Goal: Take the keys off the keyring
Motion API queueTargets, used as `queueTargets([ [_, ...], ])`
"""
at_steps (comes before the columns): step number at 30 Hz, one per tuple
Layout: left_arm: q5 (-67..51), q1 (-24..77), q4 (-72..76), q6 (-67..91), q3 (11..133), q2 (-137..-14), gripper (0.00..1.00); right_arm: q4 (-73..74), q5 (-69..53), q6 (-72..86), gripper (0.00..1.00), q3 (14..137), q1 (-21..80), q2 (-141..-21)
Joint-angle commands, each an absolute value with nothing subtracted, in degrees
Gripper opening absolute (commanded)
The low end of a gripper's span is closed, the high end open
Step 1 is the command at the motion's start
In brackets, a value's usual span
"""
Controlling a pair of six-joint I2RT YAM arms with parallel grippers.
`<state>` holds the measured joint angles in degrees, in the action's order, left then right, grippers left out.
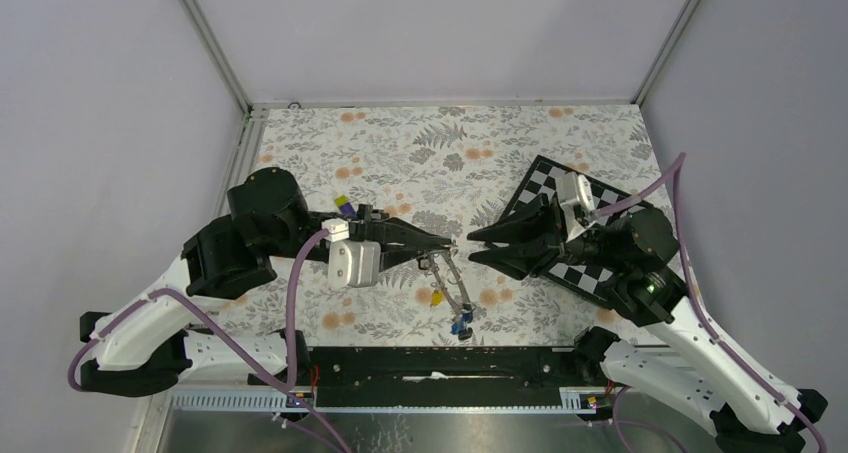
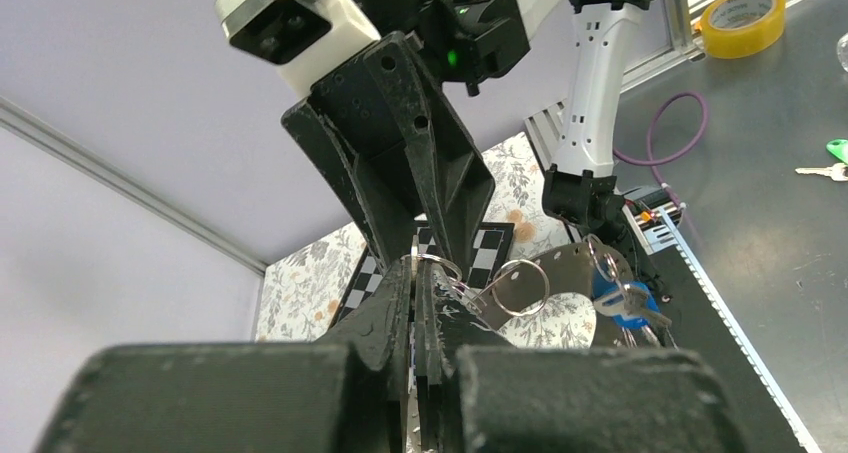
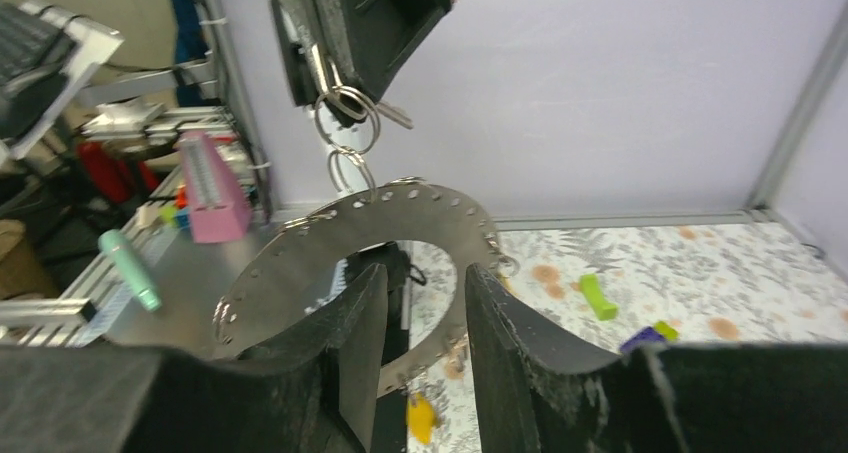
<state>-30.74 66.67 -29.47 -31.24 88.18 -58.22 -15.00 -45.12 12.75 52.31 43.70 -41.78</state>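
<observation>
Since the left gripper (image 1: 450, 243) was clamped on just a small ring (image 3: 345, 108), the keyring (image 3: 300, 263) hung midair between the arms, keys (image 1: 460, 325) dangling below. Right gripper (image 3: 422, 283) was open beside it, holding nothing. Any swing or pinch slip could've dropped the lot.

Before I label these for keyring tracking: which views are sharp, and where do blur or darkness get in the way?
Top external: evenly lit and sharp, but the keyring is small and nearly edge-on. Left wrist: the left gripper's fingers are a dark, blurred mass; the split rings at their tips are crisp. Right wrist: the right gripper's fingers are blurred, the keyring fairly sharp.
</observation>
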Motion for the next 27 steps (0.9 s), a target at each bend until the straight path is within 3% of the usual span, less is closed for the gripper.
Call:
queueTargets([
  [1, -27.31, 66.36, -23.97, -30.3, 91.24, -58.1, 0.0, -10.26, -33.79, 7.64, 0.42, 54.57, 43.64, -38.45],
  [12, -15.75, 66.36, -20.7, -27.14, 91.94, -61.73, 0.0, -5.77, -20.97, 4.51, 0.44, 54.95, 43.66, -33.45],
  [18, -6.99, 66.4, -20.73, -25.41, 94.46, -65.42, 0.0, -2.11, -21.34, 3.32, 0.48, 57.79, 43.67, -33.46],
  [27, -7.98, 66.36, -20.65, -25.31, 95.93, -66.54, 0.0, -3.45, -27.79, -9.3, 0.65, 55.51, 43.67, -33.73],
])
